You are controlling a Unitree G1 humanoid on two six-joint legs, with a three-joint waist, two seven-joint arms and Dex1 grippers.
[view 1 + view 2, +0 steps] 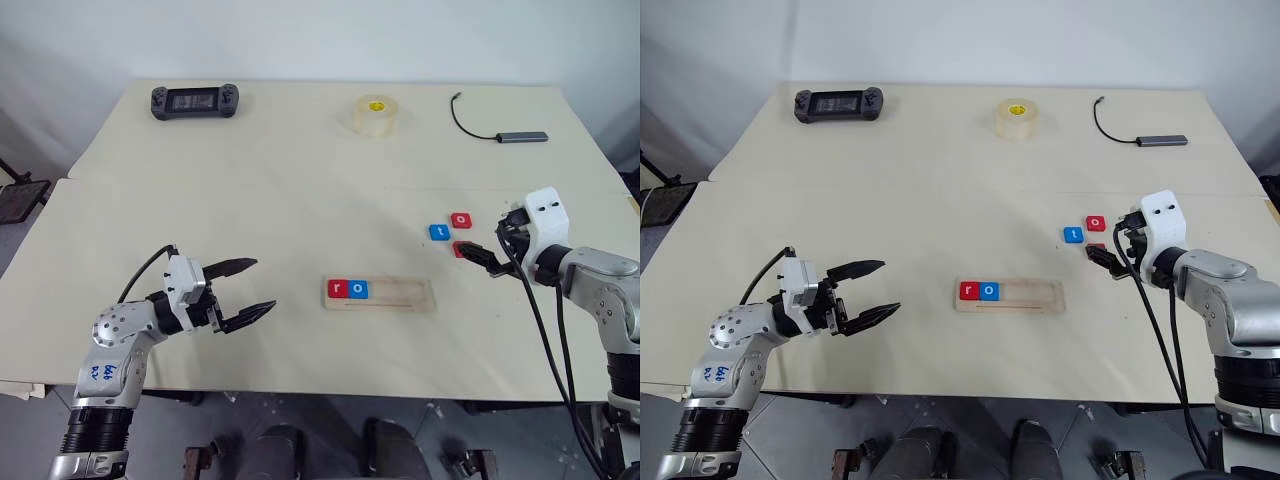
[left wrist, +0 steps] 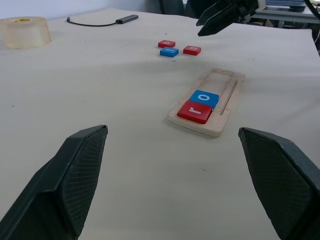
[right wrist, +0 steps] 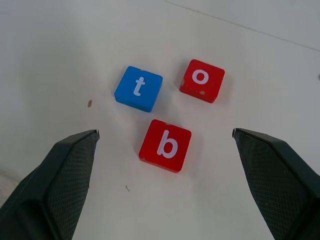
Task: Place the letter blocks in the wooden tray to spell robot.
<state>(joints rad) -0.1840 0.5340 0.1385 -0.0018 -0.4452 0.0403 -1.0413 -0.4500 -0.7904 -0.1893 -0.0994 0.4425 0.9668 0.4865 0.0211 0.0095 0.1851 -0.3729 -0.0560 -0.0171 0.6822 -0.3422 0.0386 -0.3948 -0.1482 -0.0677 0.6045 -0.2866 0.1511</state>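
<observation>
Hovering wide apart, right end effector [image 1: 478, 253] half hides the red b block [image 3: 165, 145].

Three red letter blocks [image 3: 165, 145], two blue [image 3: 138, 88], one wooden tray [image 1: 415, 296].

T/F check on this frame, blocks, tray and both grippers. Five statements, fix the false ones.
1. The wooden tray holds a red r block and a blue o block. True.
2. The red b block is already in the tray. False: it lies on the table beside the blue t block and the red o block.
3. The right gripper is open above the loose blocks. True.
4. The left gripper holds a block. False: open, holding nothing.
5. The tape roll sits in the tray. False: it stands far across the table.
</observation>
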